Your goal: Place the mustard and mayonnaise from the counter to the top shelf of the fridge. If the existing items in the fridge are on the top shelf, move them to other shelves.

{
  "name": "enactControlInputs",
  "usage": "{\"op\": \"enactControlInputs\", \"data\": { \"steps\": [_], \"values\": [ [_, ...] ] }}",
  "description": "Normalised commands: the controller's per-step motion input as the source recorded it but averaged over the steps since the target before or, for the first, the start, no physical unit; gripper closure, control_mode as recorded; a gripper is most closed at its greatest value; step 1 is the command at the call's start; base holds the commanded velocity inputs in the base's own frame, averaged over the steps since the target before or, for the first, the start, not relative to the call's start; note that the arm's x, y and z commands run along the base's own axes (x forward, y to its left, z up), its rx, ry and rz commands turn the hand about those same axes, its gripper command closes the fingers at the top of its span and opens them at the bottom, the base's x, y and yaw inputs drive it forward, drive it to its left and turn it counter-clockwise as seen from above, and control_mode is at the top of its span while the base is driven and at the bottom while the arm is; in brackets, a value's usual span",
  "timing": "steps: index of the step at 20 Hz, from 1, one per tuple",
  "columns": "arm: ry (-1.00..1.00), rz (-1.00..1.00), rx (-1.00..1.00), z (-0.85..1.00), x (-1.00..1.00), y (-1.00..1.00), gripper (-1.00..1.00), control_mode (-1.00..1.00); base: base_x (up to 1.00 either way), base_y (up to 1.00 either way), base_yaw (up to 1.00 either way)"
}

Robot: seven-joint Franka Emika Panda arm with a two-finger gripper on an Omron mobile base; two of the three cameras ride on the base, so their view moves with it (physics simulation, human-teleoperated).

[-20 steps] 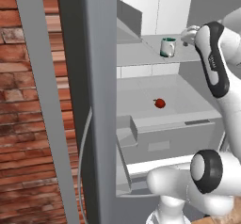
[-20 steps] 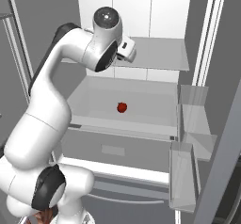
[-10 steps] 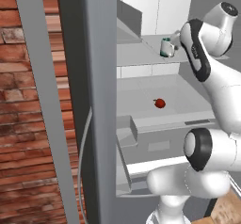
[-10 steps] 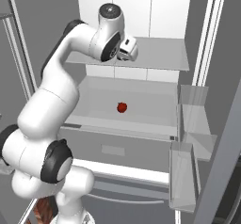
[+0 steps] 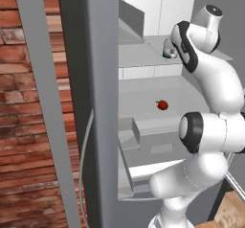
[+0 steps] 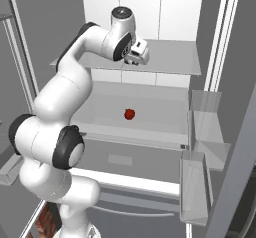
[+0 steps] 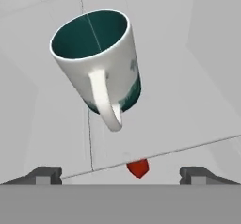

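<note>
Inside the open fridge (image 6: 210, 42), the red fruit (image 6: 129, 114) lies mid lower shelf. Beyond, the mug (image 7: 100, 63) stands on the top shelf (image 6: 172, 57), not yet cleared, the gripper (image 7: 120, 175) spread empty over it.

Red brick wall (image 5: 28, 126): seen at left, courses lit evenly. Grey upright panel (image 5: 103, 102): set beside the brick. Wooden floor (image 5: 232, 212): glimpsed at lower right, brown.
</note>
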Motion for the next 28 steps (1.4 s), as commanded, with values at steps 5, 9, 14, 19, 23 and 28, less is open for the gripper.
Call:
{"op": "enactControlInputs", "data": {
  "steps": [5, 9, 14, 19, 23, 28],
  "values": [
    [0.0, 0.0, 0.0, -0.16, 0.64, -0.02, -1.0, -1.0, 0.0, 0.0, 0.0],
    [0.0, 0.0, 0.0, -0.19, 0.53, -0.1, -1.0, -1.0, 0.0, 0.0, 0.0],
    [0.0, 0.0, 0.0, -0.06, 0.33, -0.21, -1.0, -1.0, 0.0, 0.0, 0.0],
    [0.0, 0.02, 0.0, 0.0, 0.08, -0.12, 1.0, -1.0, 0.0, 0.0, 0.0],
    [-0.01, 0.01, 0.0, 0.0, 0.0, 0.0, 1.0, -1.0, 0.0, 0.0, 0.0],
    [0.0, 0.0, 0.0, 0.0, 0.0, 0.0, 1.0, -1.0, 0.0, 0.0, 0.0]
  ]
}}
